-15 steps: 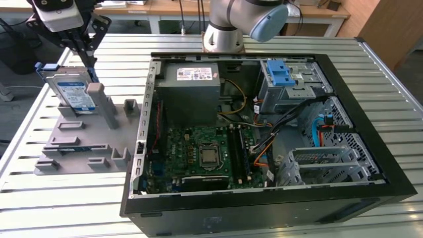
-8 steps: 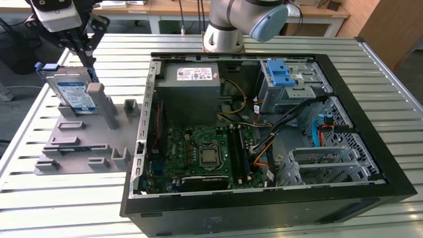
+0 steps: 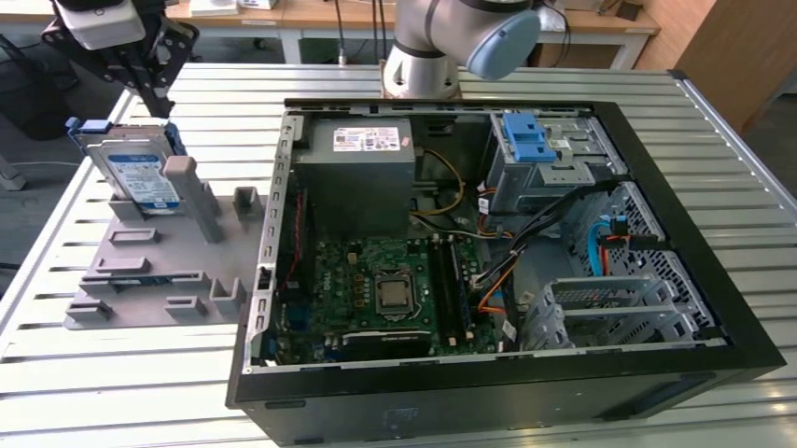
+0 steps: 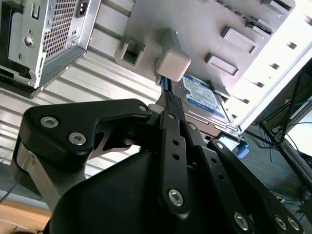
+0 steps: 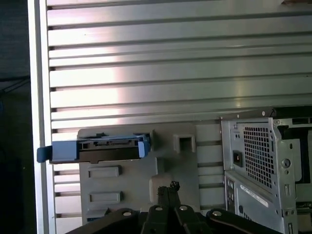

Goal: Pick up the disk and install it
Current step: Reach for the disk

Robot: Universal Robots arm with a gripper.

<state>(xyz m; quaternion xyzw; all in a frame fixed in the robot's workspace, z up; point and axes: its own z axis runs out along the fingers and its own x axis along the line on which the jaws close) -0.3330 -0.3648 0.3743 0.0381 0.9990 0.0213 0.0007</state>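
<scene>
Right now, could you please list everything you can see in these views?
disk: one, silver with blue frame, standing on edge in the holder
holder: one, grey, on the table at the exterior view's left
computer case: one, black, open, on the table
power supply: one, grey, inside the case
motherboard: one, green, inside the case
latch piece: one, blue, inside the case
table: one, silver, slatted
arm: one, grey, behind the case
fingers: two, black, closed together, near the disk's top edge

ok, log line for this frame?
stage: pre-grasp | claw: shut, holding nothing, just above disk | disk: upright in grey fixture, outside open computer case | installed: no
</scene>
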